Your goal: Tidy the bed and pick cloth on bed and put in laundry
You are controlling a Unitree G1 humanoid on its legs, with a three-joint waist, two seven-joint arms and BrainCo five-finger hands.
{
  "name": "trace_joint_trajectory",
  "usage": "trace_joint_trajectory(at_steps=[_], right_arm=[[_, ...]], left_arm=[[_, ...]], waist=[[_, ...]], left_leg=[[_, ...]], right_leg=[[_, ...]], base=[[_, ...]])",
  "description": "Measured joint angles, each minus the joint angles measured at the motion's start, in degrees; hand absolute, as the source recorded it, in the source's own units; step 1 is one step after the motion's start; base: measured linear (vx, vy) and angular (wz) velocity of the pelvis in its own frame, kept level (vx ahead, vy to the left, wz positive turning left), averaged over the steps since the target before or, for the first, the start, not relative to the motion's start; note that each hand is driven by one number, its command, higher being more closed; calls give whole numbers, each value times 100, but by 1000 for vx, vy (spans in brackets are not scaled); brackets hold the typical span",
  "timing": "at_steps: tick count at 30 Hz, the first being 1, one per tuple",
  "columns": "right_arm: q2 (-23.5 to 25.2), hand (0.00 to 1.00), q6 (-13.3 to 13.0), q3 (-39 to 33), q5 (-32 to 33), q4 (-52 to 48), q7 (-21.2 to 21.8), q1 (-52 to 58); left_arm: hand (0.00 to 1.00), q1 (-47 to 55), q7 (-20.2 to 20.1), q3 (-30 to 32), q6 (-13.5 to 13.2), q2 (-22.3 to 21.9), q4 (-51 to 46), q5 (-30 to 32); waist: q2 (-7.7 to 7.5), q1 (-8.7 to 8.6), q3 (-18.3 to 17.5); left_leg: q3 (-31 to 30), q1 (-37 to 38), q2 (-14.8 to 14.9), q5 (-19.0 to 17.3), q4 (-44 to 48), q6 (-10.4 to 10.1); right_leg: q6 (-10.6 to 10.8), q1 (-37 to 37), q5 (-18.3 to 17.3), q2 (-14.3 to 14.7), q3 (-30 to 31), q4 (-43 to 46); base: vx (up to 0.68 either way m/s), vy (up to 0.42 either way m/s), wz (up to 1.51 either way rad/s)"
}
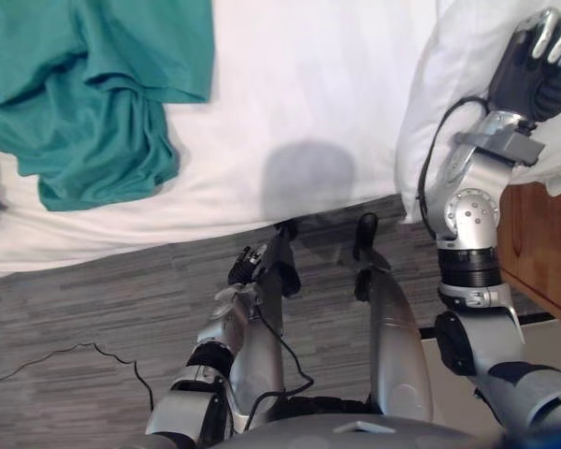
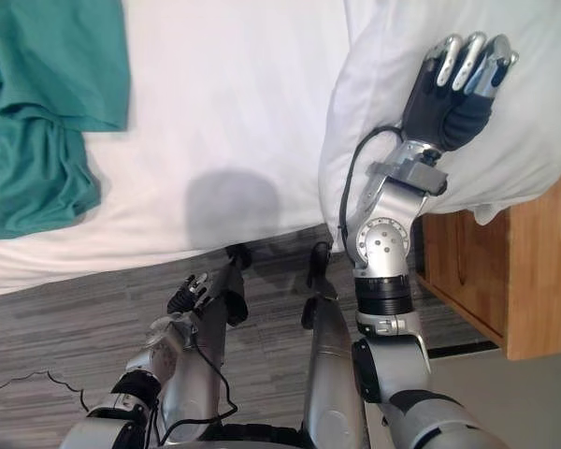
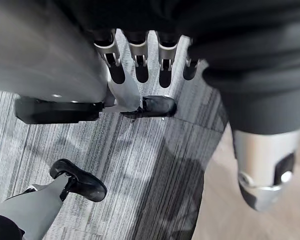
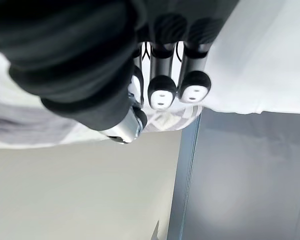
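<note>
A crumpled teal cloth [image 1: 84, 94] lies on the white bed sheet [image 1: 299, 94] at the far left, partly cut off by the view's edge. My right hand [image 2: 446, 94] rests on a white pillow [image 2: 542, 122] at the bed's right end, its fingers [image 4: 162, 85] closed and gripping the pillow. My left hand [image 1: 246, 266] hangs low beside the bed's edge over the grey floor, far from the cloth. Its fingers [image 3: 140, 60] are relaxed and empty.
A wooden nightstand [image 2: 505, 271] stands right of the bed, just under the pillow's overhang. Grey carpet [image 1: 93, 309] runs along the bed's near edge. The middle of the sheet between cloth and pillow is flat.
</note>
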Motion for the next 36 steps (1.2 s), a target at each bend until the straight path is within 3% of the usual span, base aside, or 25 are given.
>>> trace_joint_trajectory(at_steps=[4, 7, 11, 14, 17, 23, 26, 36], right_arm=[[0, 100, 19, 43, 3, 47, 301, 7], [7, 100, 117, 21, 83, 53, 783, 106], [145, 100, 379, -205, 250, 42, 1547, 646], [284, 100, 662, -234, 232, 41, 1825, 1112], [466, 100, 857, -233, 231, 169, 1968, 1633], [781, 100, 1116, -309, 573, 2108, 1875, 2809], [866, 100, 1223, -305, 572, 2196, 1892, 3021], [778, 100, 1403, -207, 452, 2661, 1915, 3269]], left_arm=[[0, -42, -2, 16, -84, -87, 13, -84], [0, -47, -9, 128, -140, -161, 23, -90], [0, -50, -13, 300, -140, -232, 28, -92], [0, -50, 2, 345, -120, -262, 36, -250], [0, -50, 68, 402, -105, -332, 37, -253], [0, -49, 206, 612, -117, -587, 42, -485], [0, -42, 216, 751, -154, -621, 40, -530], [0, 59, 41, 726, -271, -661, 42, -540]], waist=[[9, -34, 5], [9, -113, 5], [4, -177, 2], [-11, -254, -4], [-20, -338, -2], [-21, -388, 2], [-21, -476, 2], [-46, -471, -5]], left_leg=[[30, -60, -29, 93, -173, -90], [45, -102, -64, 150, -316, -168], [70, -100, -78, 163, -337, -176], [137, -71, -81, 198, -321, -127], [264, 29, -80, 171, -319, -164], [543, 141, -22, 120, -343, -227], [565, 205, 2, 121, -337, -226], [654, 1012, 118, -10, -254, -145]], right_leg=[[-44, -211, -73, -3, 0, 132], [-34, -330, -114, -20, -1, 152], [-24, -318, -128, -31, 4, 135], [-19, -303, -125, -28, 57, 109], [8, -263, -99, -2, 175, 31], [9, -272, 24, 121, 436, -112], [8, -235, 26, 143, 456, -98], [-4, 708, 71, 248, 444, -379]], base=[[-5, -36, 0], [11, -16, 6], [50, 6, 2], [42, 6, -6], [9, 3, -20], [8, -9, -26], [25, -22, -10], [-1, -5, -8]])
